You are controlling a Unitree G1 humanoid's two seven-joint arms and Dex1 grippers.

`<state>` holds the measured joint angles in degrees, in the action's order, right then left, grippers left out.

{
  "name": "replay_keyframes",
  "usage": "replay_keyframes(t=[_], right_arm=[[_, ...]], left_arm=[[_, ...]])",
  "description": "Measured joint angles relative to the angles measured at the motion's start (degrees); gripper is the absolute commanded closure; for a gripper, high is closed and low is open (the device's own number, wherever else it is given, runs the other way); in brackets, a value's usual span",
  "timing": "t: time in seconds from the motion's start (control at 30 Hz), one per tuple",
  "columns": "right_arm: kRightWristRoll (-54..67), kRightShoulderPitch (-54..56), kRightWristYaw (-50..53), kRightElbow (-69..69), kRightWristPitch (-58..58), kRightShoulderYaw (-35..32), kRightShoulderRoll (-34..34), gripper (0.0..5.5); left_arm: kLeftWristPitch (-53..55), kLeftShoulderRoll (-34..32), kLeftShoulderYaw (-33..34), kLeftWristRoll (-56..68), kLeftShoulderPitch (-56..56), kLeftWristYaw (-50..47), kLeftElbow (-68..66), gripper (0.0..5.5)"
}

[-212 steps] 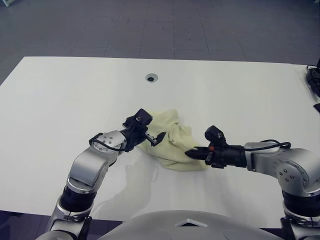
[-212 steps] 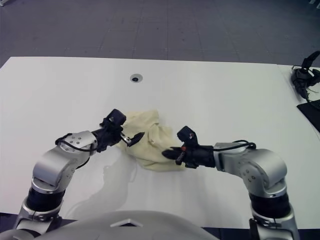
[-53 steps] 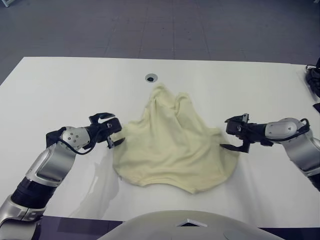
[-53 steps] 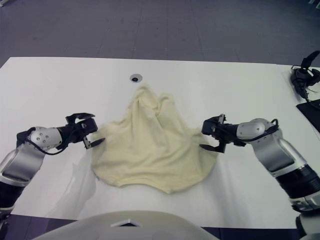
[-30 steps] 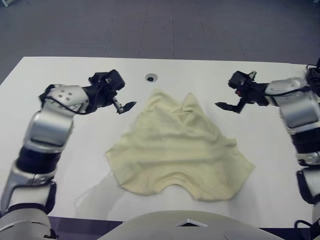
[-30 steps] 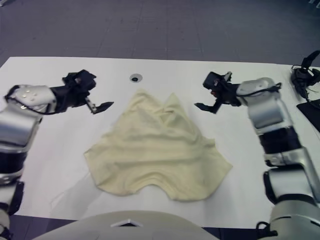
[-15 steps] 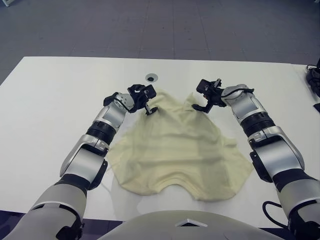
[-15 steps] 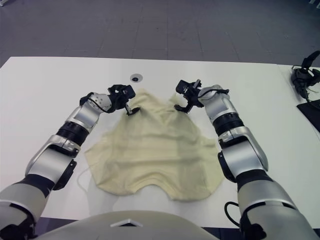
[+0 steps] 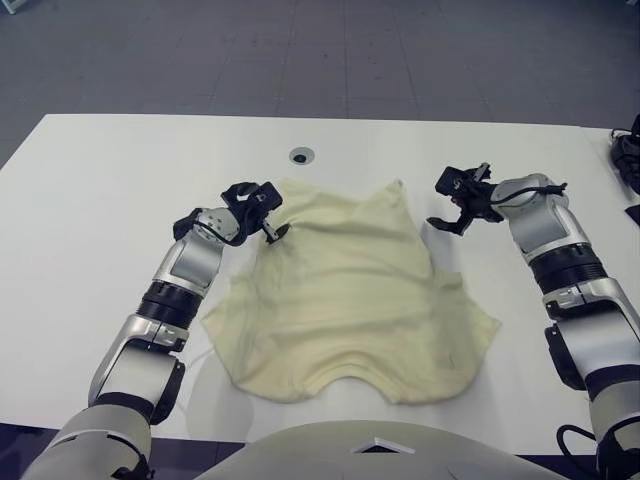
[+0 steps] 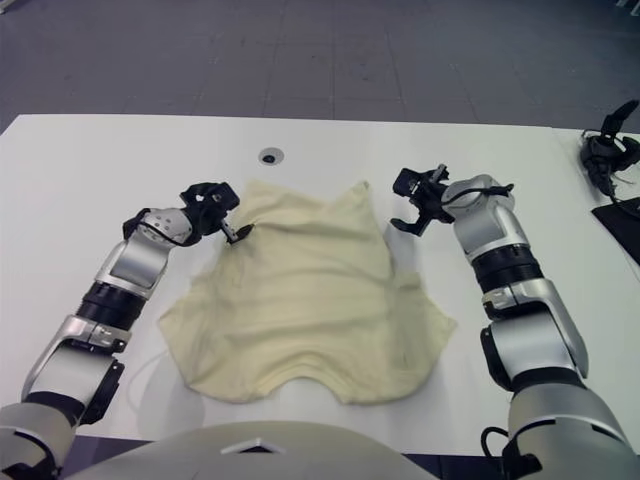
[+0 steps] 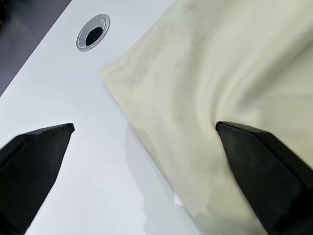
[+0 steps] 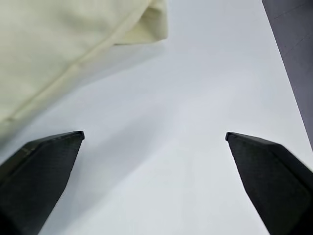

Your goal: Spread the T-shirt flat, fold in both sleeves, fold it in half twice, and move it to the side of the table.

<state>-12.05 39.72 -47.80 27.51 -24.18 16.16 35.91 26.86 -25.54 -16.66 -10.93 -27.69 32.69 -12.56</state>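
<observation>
The T-shirt [image 9: 345, 290] lies spread and wrinkled in the middle of the table [image 9: 100, 180]. The left gripper [image 9: 272, 224] is at its far left corner, fingers spread astride the edge, one over cloth and one over table. The right gripper [image 9: 448, 224], fingers also spread, is just beside the far right corner, off the cloth.

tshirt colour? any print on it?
The T-shirt is plain pale yellow, with no print visible. It shows best in the left eye view.
</observation>
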Motion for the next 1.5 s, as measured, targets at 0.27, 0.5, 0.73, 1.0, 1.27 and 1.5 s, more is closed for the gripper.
replay_keyframes(t=[0.27,0.5,0.73,1.0,1.27,1.5], right_arm=[[8.55,4.92,6.93,4.22,-10.07,-10.36,-7.33,0.11],[6.04,6.67,8.08,8.92,-6.76,-5.84,-10.95,0.11],[-0.04,6.33,7.46,11.42,-1.41,0.12,-9.13,0.11],[-2.18,5.57,3.21,9.91,0.52,3.09,-6.84,0.11],[-4.72,3.63,1.75,7.29,0.88,3.95,-0.59,0.11],[-2.85,6.51,10.04,13.98,2.39,-0.44,-5.98,0.11]], left_arm=[[4.52,1.51,2.34,1.88,-0.21,-0.72,1.33,0.10],[-4.06,5.43,3.35,1.62,-14.36,-4.92,-19.41,0.10],[-13.99,8.93,3.32,0.65,-21.57,-8.48,-39.63,0.10],[-21.70,9.32,0.77,-2.44,-24.72,-10.10,-50.55,0.10],[-22.69,8.48,0.84,-3.28,-26.85,-13.93,-55.59,0.10],[-23.84,9.48,4.81,-1.69,-28.25,-14.90,-59.44,0.10]])
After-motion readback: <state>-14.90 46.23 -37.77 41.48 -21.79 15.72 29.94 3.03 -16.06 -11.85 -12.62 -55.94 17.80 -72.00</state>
